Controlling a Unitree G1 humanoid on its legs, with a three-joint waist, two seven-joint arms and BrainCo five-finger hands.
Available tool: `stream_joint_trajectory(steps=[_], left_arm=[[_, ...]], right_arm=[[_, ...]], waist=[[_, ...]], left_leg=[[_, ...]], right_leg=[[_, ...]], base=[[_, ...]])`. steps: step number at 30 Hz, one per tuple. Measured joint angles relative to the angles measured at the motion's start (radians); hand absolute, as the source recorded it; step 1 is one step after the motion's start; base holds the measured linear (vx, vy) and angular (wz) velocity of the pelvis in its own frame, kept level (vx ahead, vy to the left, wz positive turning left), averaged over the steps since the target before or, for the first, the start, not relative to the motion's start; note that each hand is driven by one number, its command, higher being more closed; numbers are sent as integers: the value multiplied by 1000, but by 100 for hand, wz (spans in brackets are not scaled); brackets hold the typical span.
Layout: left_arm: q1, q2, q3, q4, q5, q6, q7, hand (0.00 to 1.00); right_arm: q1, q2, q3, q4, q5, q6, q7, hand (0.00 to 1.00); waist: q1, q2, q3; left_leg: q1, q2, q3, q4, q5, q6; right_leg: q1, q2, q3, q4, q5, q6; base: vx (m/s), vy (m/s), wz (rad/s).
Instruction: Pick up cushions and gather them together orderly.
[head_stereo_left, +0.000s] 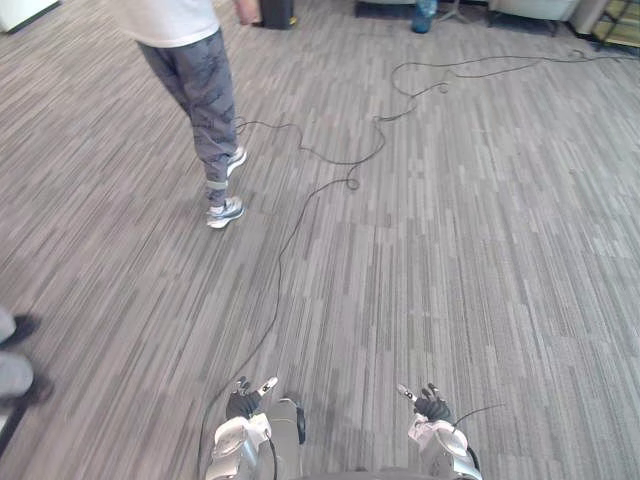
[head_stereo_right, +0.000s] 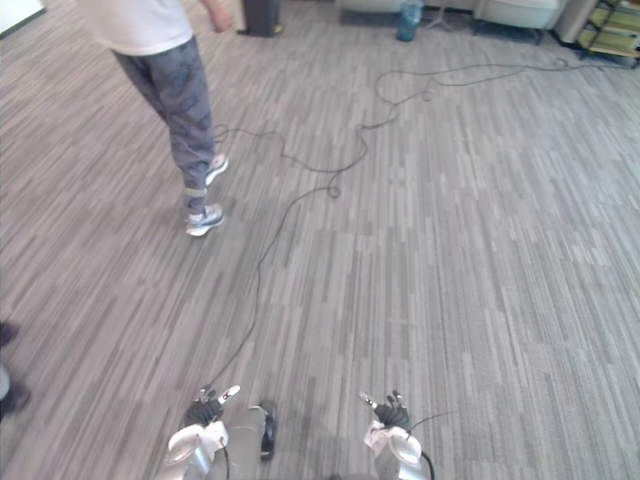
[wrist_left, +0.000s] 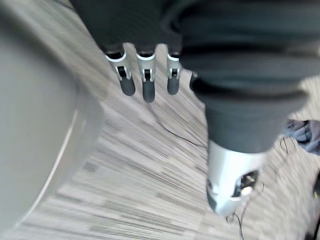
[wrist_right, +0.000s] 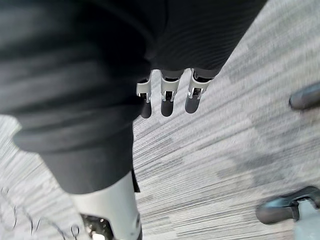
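Observation:
Both hands hang low at the near edge of the grey striped carpet (head_stereo_left: 420, 260). My left hand (head_stereo_left: 243, 402) has relaxed, straight fingers (wrist_left: 145, 82) with nothing between them and the thumb (wrist_left: 232, 182). Beside it, my right hand (head_stereo_left: 430, 405) is just as bare: its fingers (wrist_right: 169, 97) point down at the carpet and hold nothing.
A person in grey trousers and pale trainers (head_stereo_left: 200, 90) walks at the far left. Another person's dark shoes (head_stereo_left: 18, 350) show at the left edge. A dark bin (head_stereo_left: 277, 12), a blue object (head_stereo_left: 424, 15) and a shelf (head_stereo_left: 620, 25) stand along the back.

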Motion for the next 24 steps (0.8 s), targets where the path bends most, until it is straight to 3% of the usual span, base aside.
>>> stream_joint_trajectory(steps=[1,3,5,6,7,8,9,10,12,13,15,16,17,18,19,20,21,22,24], left_arm=[[0,0,2,-2,1,-5,0,0],[-2,13,-1,-4,4,-5,2,0],[-6,20,-2,22,6,-1,5,0],[-13,21,-7,38,6,5,6,0],[-20,21,-32,67,5,8,9,0],[-20,21,-44,70,6,7,12,0],[-30,19,-53,73,6,7,11,0],[-48,26,-54,94,5,9,11,0],[-62,31,-54,121,6,14,11,0],[-62,27,-53,133,9,25,11,0],[-62,26,-59,130,13,27,10,0],[-58,27,-63,129,21,27,8,0],[-48,20,-59,131,30,28,-1,0],[-44,0,-35,136,40,32,-8,0],[-45,0,-21,136,42,32,-10,0],[-46,0,-10,135,47,32,-10,0],[-30,-1,7,135,47,32,-10,0],[-26,-1,23,131,47,32,-10,0],[-13,3,40,105,46,31,-9,0]], right_arm=[[5,0,10,0,-3,3,2,0],[6,-2,35,-5,-8,9,9,0],[3,-7,65,-15,-10,8,21,0],[8,-10,65,-23,-12,6,24,0],[30,-8,65,-39,-21,6,23,0],[40,-3,65,-44,-28,5,23,0],[46,-3,62,-61,-45,1,23,0],[44,-2,63,-67,-46,2,23,0],[50,-2,53,-62,-46,4,25,0],[49,-8,37,-64,-47,3,26,0],[46,-5,31,-65,-47,3,29,0],[52,-6,30,-63,-48,3,32,0],[63,-4,23,-68,-48,3,37,0],[46,-13,-3,-75,-49,4,38,0],[41,-13,-11,-79,-48,3,38,0],[40,-6,-13,-82,-51,2,40,0],[32,0,2,-79,-49,4,42,0],[25,0,17,-65,-48,5,41,0],[12,0,48,-14,-47,12,41,0]], waist=[[3,-8,-5],[7,-36,-8],[11,-36,11],[5,-24,32],[-18,-15,33],[-30,-15,32],[-44,-6,33],[-51,-24,34],[-53,-46,38],[-59,-40,40],[-70,-37,39],[-71,-40,38],[-77,-37,35],[-80,9,24],[-82,27,19],[-82,42,26],[-79,67,27],[-77,75,32],[-47,57,43]], left_leg=[[4,9,41,48,-43,31],[69,9,119,71,-85,70],[211,9,168,16,-114,97],[302,9,186,-26,-129,100],[393,11,212,-74,-135,103],[423,12,231,-98,-139,104],[476,16,254,-160,-167,89],[541,16,281,-211,-209,48],[610,10,310,-233,-226,18],[665,9,328,-265,-230,9],[708,1,320,-285,-237,-11],[726,-14,302,-283,-241,-18],[758,-30,263,-270,-243,-23],[761,2,233,-214,-231,-45],[734,18,210,-130,-193,-90],[689,29,176,21,-104,-84],[594,59,118,252,33,-94],[522,80,97,414,28,-93],[385,96,91,588,-48,-45]], right_leg=[[-14,-18,60,32,22,38],[-54,-48,124,167,42,73],[-210,-48,142,554,164,162],[-283,-37,123,740,164,173],[-378,-34,41,859,139,147],[-414,-38,-3,864,131,133],[-489,-44,-112,840,119,111],[-552,-59,-237,779,115,105],[-580,-73,-376,647,126,84],[-584,-54,-471,519,147,38],[-589,-10,-536,343,199,-17],[-579,15,-552,249,242,-65],[-568,32,-539,207,327,-217],[-561,56,-549,257,270,-261],[-558,71,-535,280,236,-252],[-525,99,-511,283,204,-232],[-466,146,-462,247,190,-226],[-411,181,-423,218,180,-227],[-280,215,-324,150,168,-229]], base=[[627,353,-96],[559,317,-109],[490,261,-143],[484,229,-119],[395,180,-74],[449,200,-57],[399,183,-51],[501,203,-51],[511,94,-44],[563,68,-37],[560,39,-17],[664,-18,-11],[697,-29,-33],[707,-29,-40],[723,-38,-56],[819,-50,-76],[802,-45,-99],[760,-7,-116],[560,20,-128]])
